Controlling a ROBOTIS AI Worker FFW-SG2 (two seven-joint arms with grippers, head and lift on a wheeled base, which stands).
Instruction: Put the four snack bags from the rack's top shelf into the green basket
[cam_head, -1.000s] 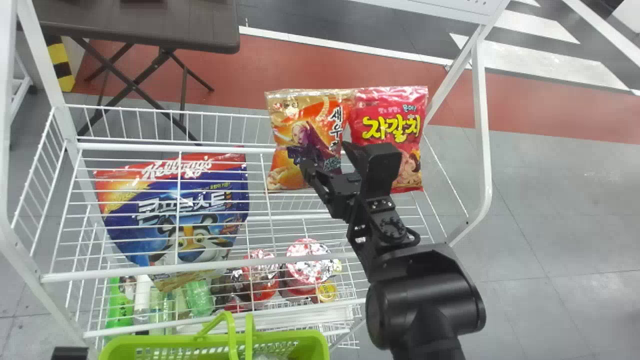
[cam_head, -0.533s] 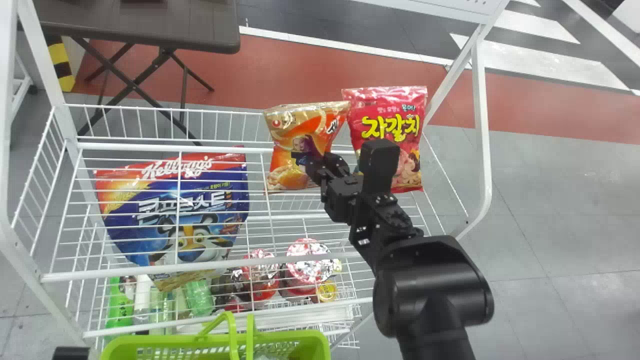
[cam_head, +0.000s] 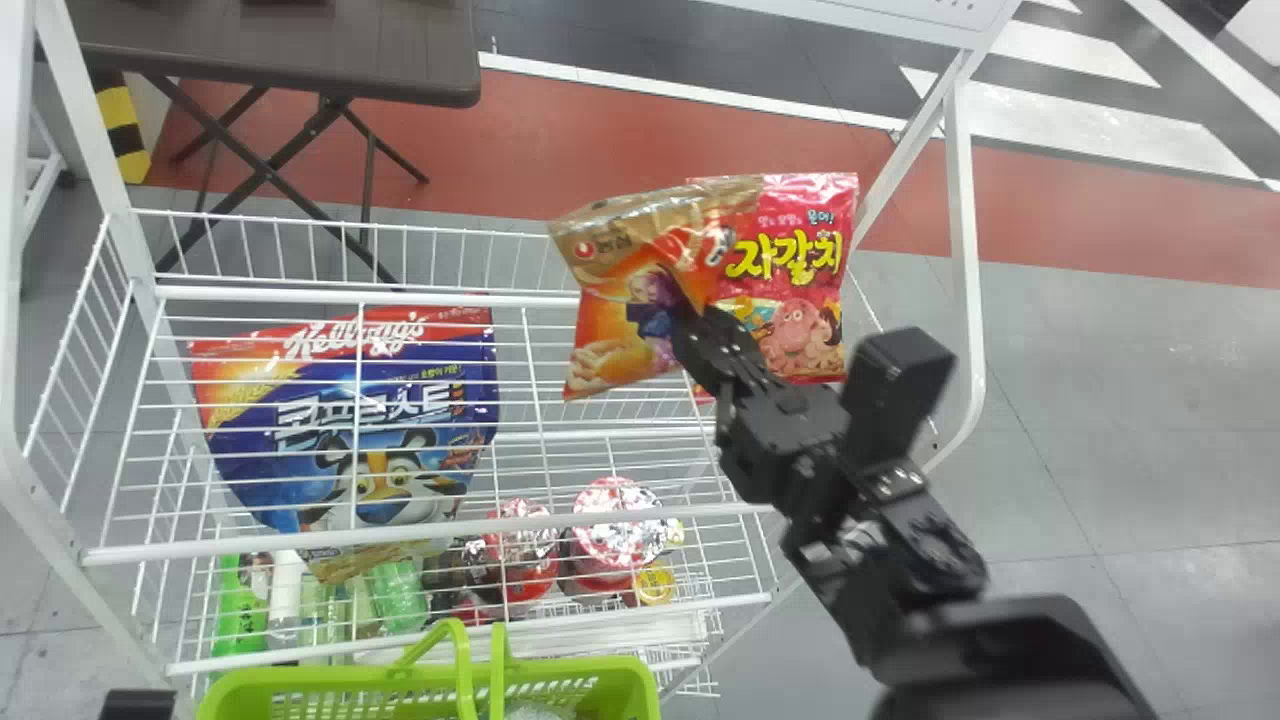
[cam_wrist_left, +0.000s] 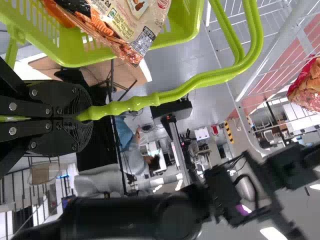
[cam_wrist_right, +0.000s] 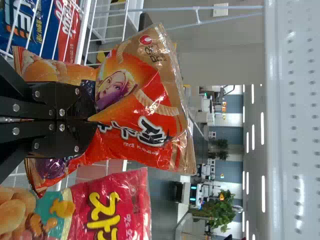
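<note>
Nearest you, your left gripper (cam_wrist_left: 87, 114) was clamped on the handle (cam_wrist_left: 150, 100) of the basket (cam_head: 300, 680). Your right gripper (cam_wrist_right: 95, 120) pinched the orange bag (cam_head: 615, 330) over the top shelf (cam_head: 300, 546) (tilted, mostly upright); the basket lay leftward, back toward you. The bag had swung rightward, now overlapping the pink bag (cam_head: 790, 260).
</note>
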